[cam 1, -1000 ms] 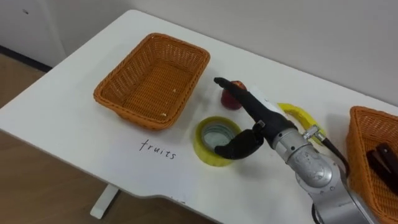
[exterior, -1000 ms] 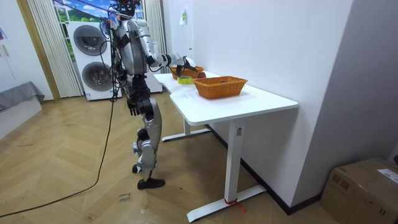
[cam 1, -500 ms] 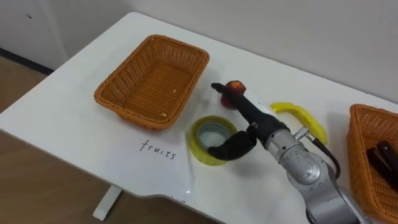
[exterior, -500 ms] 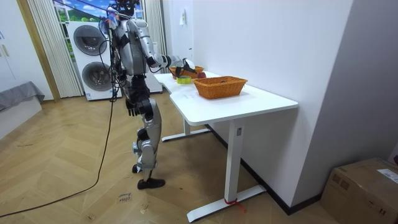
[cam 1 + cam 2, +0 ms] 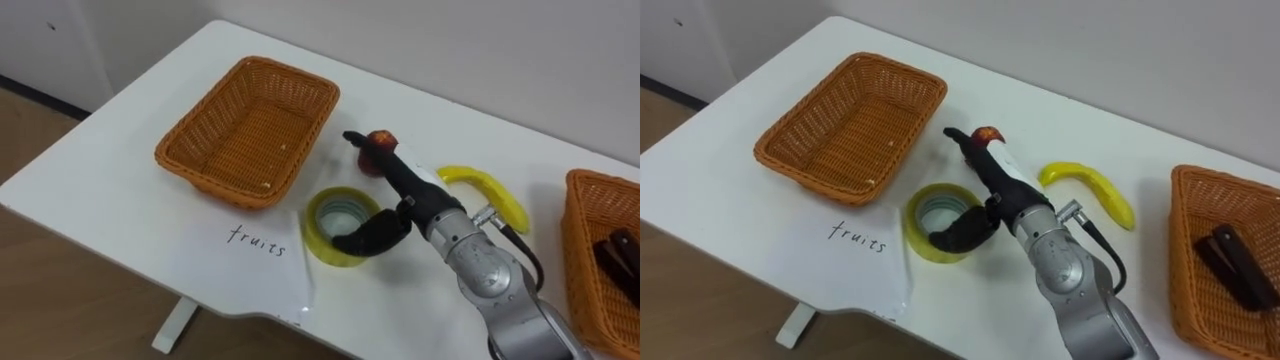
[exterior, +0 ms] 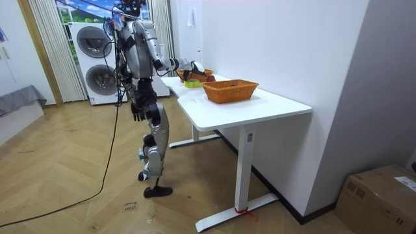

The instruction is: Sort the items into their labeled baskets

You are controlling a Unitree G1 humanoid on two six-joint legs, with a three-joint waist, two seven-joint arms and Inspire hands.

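On a white desk (image 5: 120, 170) by a pale wall: small round red fruit (image 5: 374, 163), between the empty wicker basket (image 5: 300, 150) and a banana (image 5: 490, 188). Right hand (image 5: 415, 190) low over a yellow tape roll (image 5: 322, 240). Fingers (image 5: 362, 138) stretched straight to the fruit, thumb spread onto the roll's rim. Second basket (image 5: 575, 230) at right, holding a dark object (image 5: 620, 255). Left hand (image 6: 138, 114) hanging by the hip, fingers unreadable.

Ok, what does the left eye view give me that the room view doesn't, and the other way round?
Left eye view: the left basket is empty, the banana, and the open right hand stretched over the tape roll toward the red fruit. Room view: the robot standing at the table, left hand by its hip, washing machines behind. Both: table and wicker baskets.
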